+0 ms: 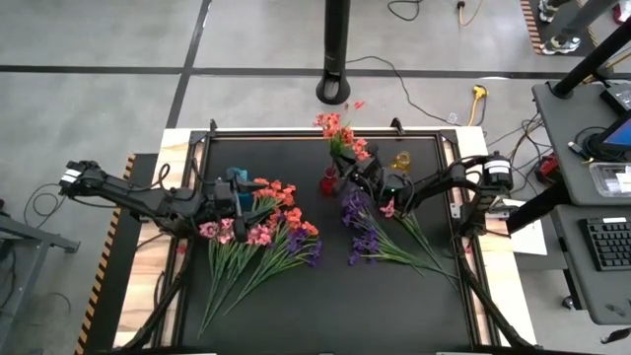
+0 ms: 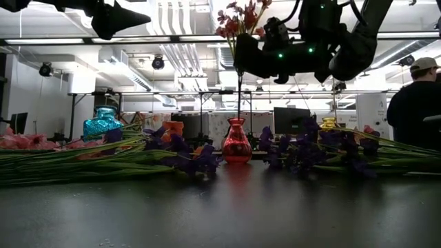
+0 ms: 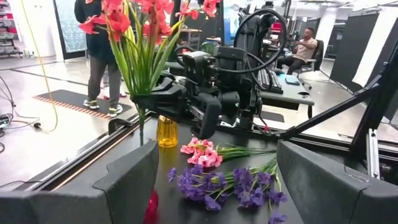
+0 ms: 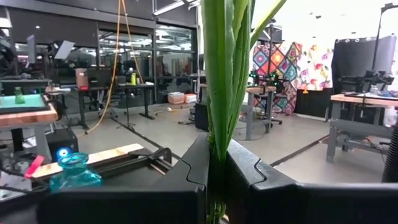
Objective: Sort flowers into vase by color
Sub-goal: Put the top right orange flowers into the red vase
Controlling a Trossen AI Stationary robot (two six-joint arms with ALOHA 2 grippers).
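My right gripper (image 1: 347, 170) is shut on a bunch of coral-red flowers (image 1: 340, 133) and holds it upright over the red vase (image 2: 236, 141) at the table's far middle. My left gripper (image 1: 240, 194) hangs open and empty above the table beside the blue vase (image 2: 102, 124). Pink, coral-red and purple flowers (image 1: 261, 232) lie flat on the table left of centre. Purple flowers with one pink sprig (image 1: 373, 232) lie right of centre. A yellow vase (image 3: 166, 132) stands at the far right. My right gripper pinches the green stems (image 4: 217, 124) of the coral-red flowers between its two fingers, below the blossoms. The fingers come level from the table's right side and lie across the stems. The bunch stands upright, and a thin stem (image 2: 239, 96) runs down to the red vase's mouth.
The black mat (image 1: 325, 306) is bare along its near edge. A dark post (image 1: 336, 59) stands beyond the table's far edge. People and desks with screens show in the room behind; a person (image 2: 413, 96) stands at the right.
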